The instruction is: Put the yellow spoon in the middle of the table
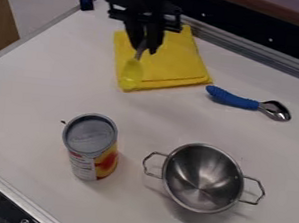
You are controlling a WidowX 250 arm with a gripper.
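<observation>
So the pincer (143, 46) is up near the top of the camera view, and it's got the yellow spoon (131, 74) clamped by its greyish handle. The spoon hangs bowl-down just below the pincer, in front of the yellow cloth (178, 61) as the camera sees it. I can't tell if the bowl is touching the cloth or just above it (yellow on yellow, not exactly easy on the eyes). The cloth is folded and lies flat on the white table (32, 101), under and around the pincer's spot in the view.

Off to the right of the pincer and a bit lower in the view, near the cloth's corner, there's a spoon with a chunky blue handle (231, 98). Its handle points back toward the cloth and its shiny metal bowl points away from the pincer.

Well down the view from the pincer, and a little to the left, a can (92, 140) stands upright, metal end up, with a red and yellow label. There's a tiny dark speck (63, 122) right by it. Down and to the right of the pincer sits a metal pot (202, 179) with two wire-style handles, open side up. It's near the can but apart from it, and farther from the pincer than the blue-handled one.
</observation>
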